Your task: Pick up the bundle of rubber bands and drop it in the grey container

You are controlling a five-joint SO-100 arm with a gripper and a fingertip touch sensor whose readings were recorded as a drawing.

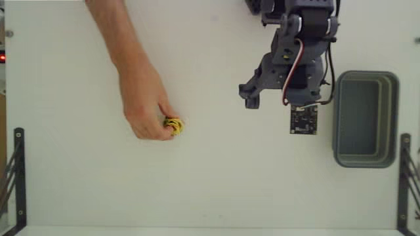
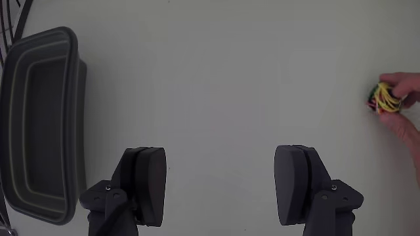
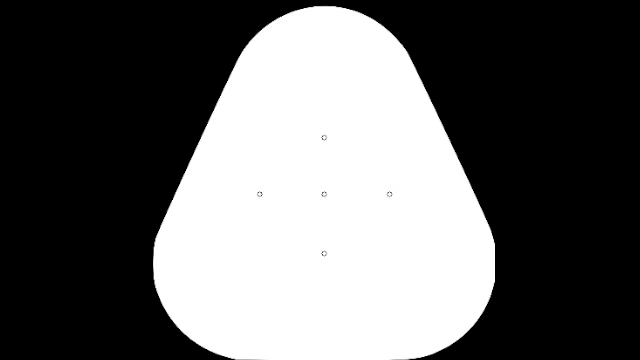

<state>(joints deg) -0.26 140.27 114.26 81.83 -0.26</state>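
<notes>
The bundle of rubber bands [image 1: 174,126] is a small, mostly yellow ball on the white table, left of centre in the fixed view. A person's hand [image 1: 144,105] holds it with its fingertips. In the wrist view the bundle [image 2: 386,99] sits at the far right edge with those fingertips around it. The grey container [image 1: 365,118] stands at the right, its hollow bare; the wrist view shows the container [image 2: 41,124] at the left. My gripper [image 1: 285,90] hangs between the two, well apart from the bundle. In the wrist view the gripper [image 2: 220,187] is wide open with nothing in it.
The person's forearm [image 1: 115,36] reaches in from the top left across the table. Black metal brackets stand at the lower left [image 1: 18,172] and lower right [image 1: 404,178] edges. The arm's base is at the top right.
</notes>
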